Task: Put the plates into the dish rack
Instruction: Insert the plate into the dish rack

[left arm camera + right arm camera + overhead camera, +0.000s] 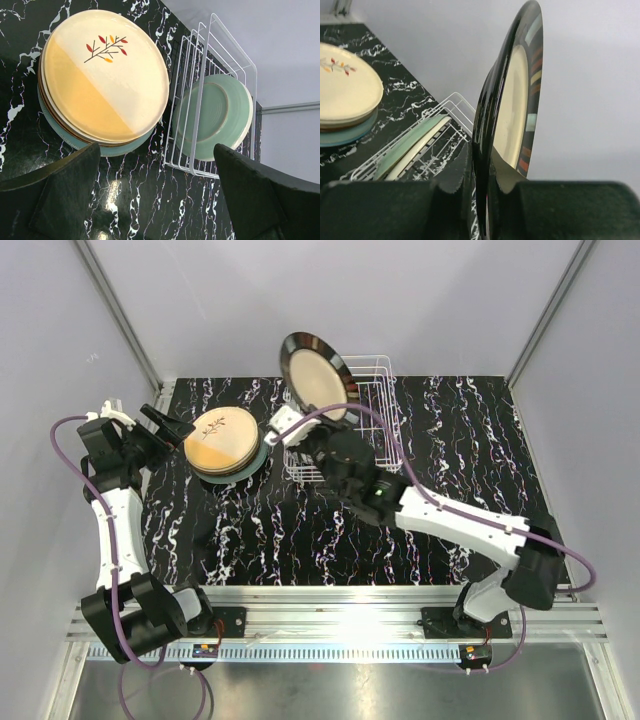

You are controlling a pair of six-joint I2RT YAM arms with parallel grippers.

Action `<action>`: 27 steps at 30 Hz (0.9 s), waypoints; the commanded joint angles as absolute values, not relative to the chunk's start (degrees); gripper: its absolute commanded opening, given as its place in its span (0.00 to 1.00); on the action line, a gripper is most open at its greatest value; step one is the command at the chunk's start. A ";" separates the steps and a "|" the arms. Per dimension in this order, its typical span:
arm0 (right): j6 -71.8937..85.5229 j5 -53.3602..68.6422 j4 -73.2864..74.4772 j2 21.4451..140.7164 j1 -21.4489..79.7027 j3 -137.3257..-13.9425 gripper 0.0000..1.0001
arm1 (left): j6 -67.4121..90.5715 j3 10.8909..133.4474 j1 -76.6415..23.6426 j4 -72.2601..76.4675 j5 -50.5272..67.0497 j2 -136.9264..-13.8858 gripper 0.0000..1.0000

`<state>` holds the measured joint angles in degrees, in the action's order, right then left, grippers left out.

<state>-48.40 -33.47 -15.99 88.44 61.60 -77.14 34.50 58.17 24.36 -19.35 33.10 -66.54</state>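
A dark-rimmed plate with a cream centre (318, 375) is held on edge in the air above the white wire dish rack (380, 390). My right gripper (290, 426) is shut on its lower rim (506, 125), one finger on each face. One pale green plate (216, 116) and one cream plate stand in the dish rack (200, 60), also seen from the right wrist (407, 142). A stack of plates (225, 440) lies flat to the left of the rack, topped by a cream plate with a leaf motif (107, 70). My left gripper (172, 426) hovers open just left of the stack, nothing between its fingers (65, 195).
The black marbled table (300, 530) ends at an aluminium rail (340, 600) at the near edge. Grey walls enclose the back and sides. The right arm (450, 520) stretches diagonally from the near right corner toward the rack.
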 commanded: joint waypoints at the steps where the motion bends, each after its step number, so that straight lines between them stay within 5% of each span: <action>1: -36.58 -34.28 -20.84 81.84 59.16 -76.47 0.00 | 34.28 60.65 24.35 -17.58 32.78 -66.44 0.99; 11: -6.00 -26.81 -14.06 77.78 49.31 -77.08 0.00 | 35.59 59.77 24.26 -16.00 34.63 -67.85 0.99; 27: 15.64 -19.16 -24.08 81.65 39.73 -73.82 0.00 | 37.18 58.97 24.34 -14.68 36.30 -69.35 0.99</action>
